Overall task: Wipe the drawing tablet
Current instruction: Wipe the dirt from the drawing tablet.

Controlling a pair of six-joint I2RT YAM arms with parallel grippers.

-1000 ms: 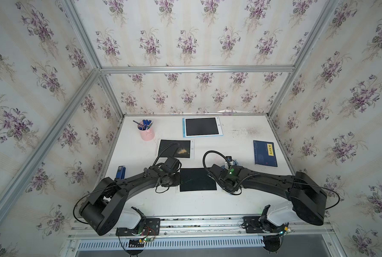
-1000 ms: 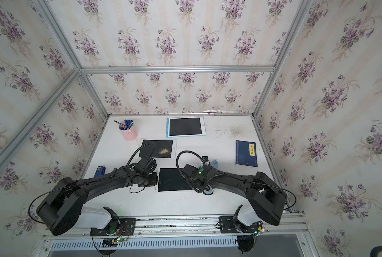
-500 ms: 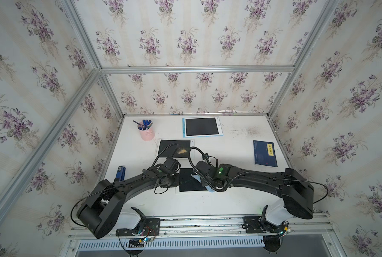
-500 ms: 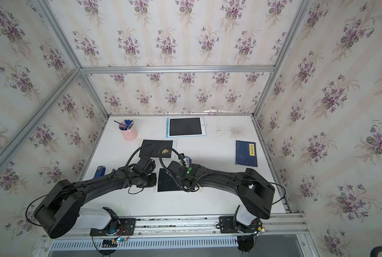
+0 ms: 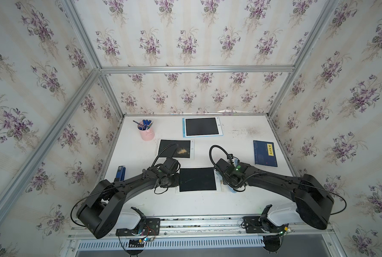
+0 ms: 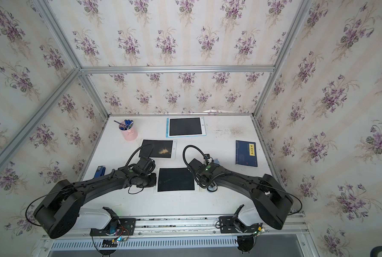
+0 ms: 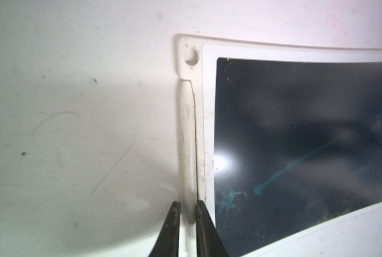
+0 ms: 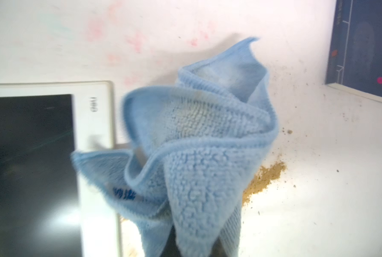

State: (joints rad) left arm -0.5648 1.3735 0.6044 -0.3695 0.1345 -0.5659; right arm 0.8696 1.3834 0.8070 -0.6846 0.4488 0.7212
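The drawing tablet [image 5: 196,180], white-framed with a dark screen, lies near the table's front between my two arms. Faint teal smears show on its screen [image 7: 297,133]. My left gripper [image 7: 187,205] is at its left side, jaws shut on the white strip along that edge. My right gripper [image 8: 190,242] is shut on a bunched light blue cloth [image 8: 196,155] that hides its fingertips. The cloth hangs just off the tablet's right edge [image 8: 96,124], over the bare table. Brown powder [image 8: 265,178] lies on the table behind the cloth.
A second tablet with a patch of yellow-brown powder [image 5: 175,148] lies behind the left gripper. At the back are a blue-framed tablet [image 5: 202,126] and a pink cup of pens [image 5: 146,132]. A dark blue book [image 5: 264,153] lies at the right, a blue stapler [image 5: 120,173] at the left.
My right gripper swept the cloth left across the tablet's screen, then came back right past its right edge. The left gripper stayed put on the tablet's left edge.
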